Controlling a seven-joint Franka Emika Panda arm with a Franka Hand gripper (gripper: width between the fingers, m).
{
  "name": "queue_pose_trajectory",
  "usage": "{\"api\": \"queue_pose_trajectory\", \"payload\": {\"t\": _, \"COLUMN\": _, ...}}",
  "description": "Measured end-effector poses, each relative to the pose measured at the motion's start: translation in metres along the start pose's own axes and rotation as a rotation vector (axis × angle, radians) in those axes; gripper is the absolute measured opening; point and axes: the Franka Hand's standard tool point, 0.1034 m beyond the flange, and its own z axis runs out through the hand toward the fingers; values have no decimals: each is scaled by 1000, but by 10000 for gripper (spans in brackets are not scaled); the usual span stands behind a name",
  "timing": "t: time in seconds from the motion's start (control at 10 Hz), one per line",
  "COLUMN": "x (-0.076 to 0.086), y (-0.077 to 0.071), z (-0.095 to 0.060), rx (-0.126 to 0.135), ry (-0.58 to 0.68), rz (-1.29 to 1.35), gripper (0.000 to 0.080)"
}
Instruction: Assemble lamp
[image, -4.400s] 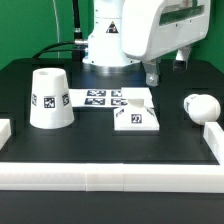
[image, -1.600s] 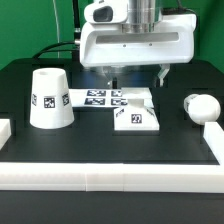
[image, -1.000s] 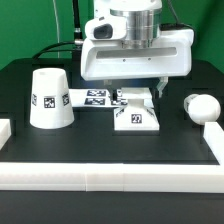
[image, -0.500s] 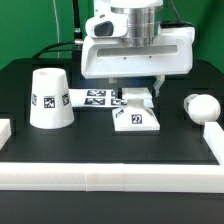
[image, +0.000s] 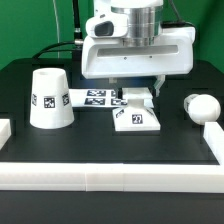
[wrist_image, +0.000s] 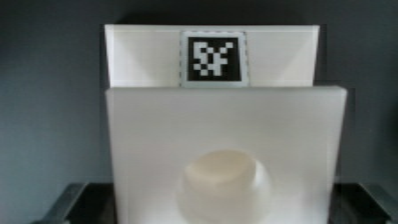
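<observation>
Evidently closed in a grasp, the two-finger gripper (image: 137, 94) hangs low over the flat square white plastic lamp base (image: 136, 118) at centre frame, fingers (image: 160, 91) flanking its far edge; they already pinch it.

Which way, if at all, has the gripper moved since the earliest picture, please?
Yes. The gripper has moved down and toward the exterior view's left, from off the end of the marker board to over the base beside it.

White glossy arm (image: 128, 12), broad boxy white wrist housing (image: 137, 58), tool (image: 138, 92) with dark fingers (image: 160, 89)
</observation>
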Motion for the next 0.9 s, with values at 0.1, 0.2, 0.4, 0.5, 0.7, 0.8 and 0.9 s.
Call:
{"api": "queue_pose_trajectory", "payload": {"t": 0.1, "x": 16, "y": -4, "z": -2, "rx": 2, "ry": 13, "rz": -5, "gripper": 535}}
{"api": "queue_pose_trajectory", "payload": {"t": 0.2, "x": 32, "y": -8, "z": 0, "rx": 4, "ry": 23, "rz": -16, "gripper": 535}}
{"api": "queue_pose_trajectory", "payload": {"t": 0.4, "x": 60, "y": -8, "z": 0, "rx": 7, "ry": 50, "rz": -32, "gripper": 536}}
{"api": "queue_pose_trajectory", "payload": {"t": 0.5, "x": 72, "y": -10, "z": -1, "rx": 9, "ry": 53, "rz": -34, "gripper": 537}}
{"api": "queue_pose_trajectory", "payload": {"t": 0.7, "x": 105, "y": -15, "z": -8, "rx": 13, "ry": 75, "rz": -60, "gripper": 537}}
{"api": "queue_pose_trajectory", "payload": {"t": 0.8, "x": 103, "y": -15, "z": -7, "rx": 13, "ry": 73, "rz": -60, "gripper": 537}}
{"api": "queue_pose_trajectory", "payload": {"t": 0.9, "x": 102, "y": -15, "z": -6, "rx": 13, "ry": 71, "rz": -60, "gripper": 537}}
